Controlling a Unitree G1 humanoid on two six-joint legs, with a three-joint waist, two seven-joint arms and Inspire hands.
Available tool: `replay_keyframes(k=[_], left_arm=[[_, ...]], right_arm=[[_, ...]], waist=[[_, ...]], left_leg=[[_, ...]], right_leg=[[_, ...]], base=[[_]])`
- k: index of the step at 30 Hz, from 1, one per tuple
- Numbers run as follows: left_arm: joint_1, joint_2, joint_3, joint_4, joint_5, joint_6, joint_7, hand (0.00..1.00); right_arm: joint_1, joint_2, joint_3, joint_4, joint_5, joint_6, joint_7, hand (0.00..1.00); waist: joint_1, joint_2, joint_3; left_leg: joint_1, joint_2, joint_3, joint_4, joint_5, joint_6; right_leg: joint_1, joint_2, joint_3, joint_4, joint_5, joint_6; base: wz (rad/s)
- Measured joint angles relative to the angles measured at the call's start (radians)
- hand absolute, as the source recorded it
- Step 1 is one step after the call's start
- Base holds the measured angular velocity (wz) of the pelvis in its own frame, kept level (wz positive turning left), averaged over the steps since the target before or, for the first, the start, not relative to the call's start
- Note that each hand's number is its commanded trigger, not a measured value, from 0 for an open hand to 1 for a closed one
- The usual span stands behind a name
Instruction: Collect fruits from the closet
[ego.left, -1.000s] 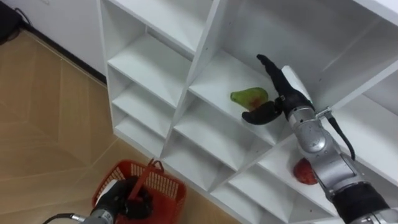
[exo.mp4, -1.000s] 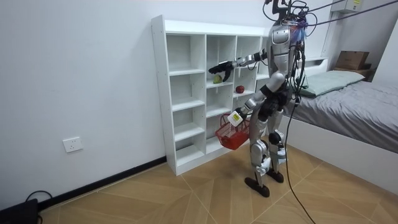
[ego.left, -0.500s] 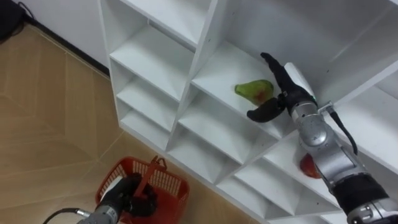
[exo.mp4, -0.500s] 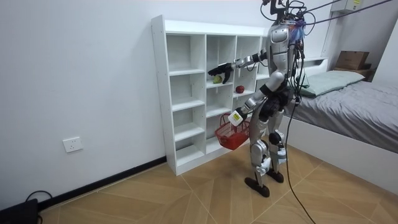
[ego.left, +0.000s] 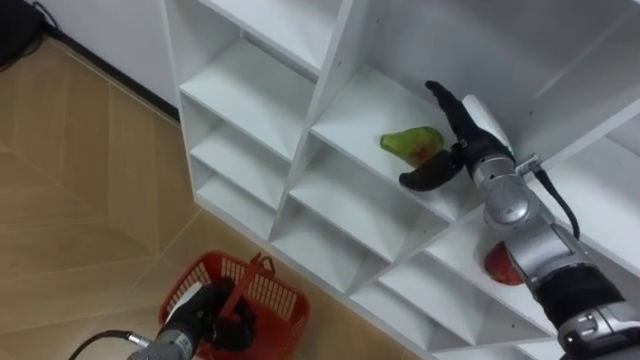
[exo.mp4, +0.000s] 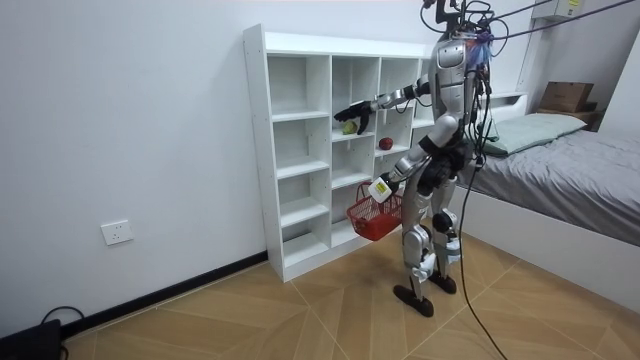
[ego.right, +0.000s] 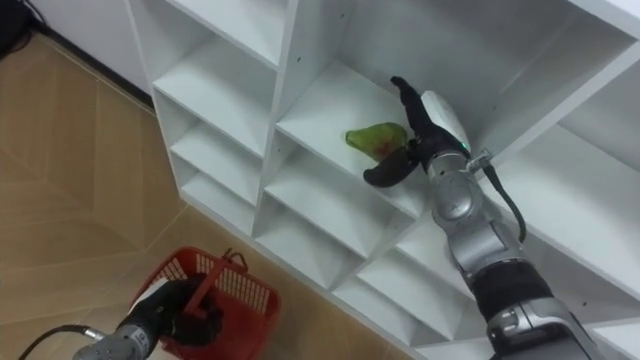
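The robot stands close before the white closet (ego.left: 325, 100), its right arm stretched into a middle compartment. The right hand (ego.left: 462, 150) is open, with its fingers straight behind the green pear (ego.left: 410, 143) and its thumb swung out in front. The fruit lies between them on the shelf board; whether any part touches it I cannot tell. That spread suits a grasp about to close, and the pear is not yet lifted. The left hand (ego.left: 205, 318) is curled round the handle of the red basket (ego.left: 275, 305), holding it low by the bottom compartments, likely so that picked fruit has a short way down. A red fruit (ego.left: 500, 268), probably an apple, sits in the neighbouring compartment to the right, partly hidden behind the right forearm. By my reading the collecting is at an early stage; what the basket holds I cannot make out.
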Motion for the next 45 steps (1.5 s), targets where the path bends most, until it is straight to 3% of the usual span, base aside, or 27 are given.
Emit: replay_keyframes(k=[17,41,43,45], left_arm=[[-0.001,-0.003,-0.003,0.005,0.0,-0.001,-0.005,1.0],[-0.032,0.001,-0.003,0.055,0.001,-0.001,-0.008,1.0],[-0.033,0.001,-0.002,0.054,0.002,-0.001,-0.012,1.0],[-0.032,0.001,-0.002,0.054,0.002,-0.001,-0.013,1.0]], right_arm=[[-0.012,-0.015,0.019,0.001,0.0,-0.028,0.002,0.0],[-0.041,-0.017,0.038,0.042,0.003,-0.019,0.08,0.0],[-0.041,-0.018,0.038,0.042,0.001,-0.017,0.082,0.13],[-0.041,-0.018,0.037,0.043,0.001,-0.017,0.087,0.47]], waist=[[0.0,0.004,0.0005],[0.001,-0.003,-0.0038],[0.001,-0.004,-0.0037],[0.001,-0.004,-0.0036]], left_leg=[[-0.013,0.001,0.005,-0.004,0.005,-0.002],[0.001,0.002,0.005,-0.034,0.023,-0.008],[0.001,0.002,0.005,-0.035,0.024,-0.008],[0.001,0.002,0.005,-0.035,0.025,-0.009]], right_leg=[[-0.021,0.0,0.001,0.002,0.002,-0.003],[-0.023,-0.002,0.002,0.002,0.006,-0.009],[-0.023,-0.002,0.002,0.002,0.006,-0.009],[-0.023,-0.002,0.002,0.002,0.006,-0.009]], base=[[-0.01],[0.0],[0.0],[0.0]])
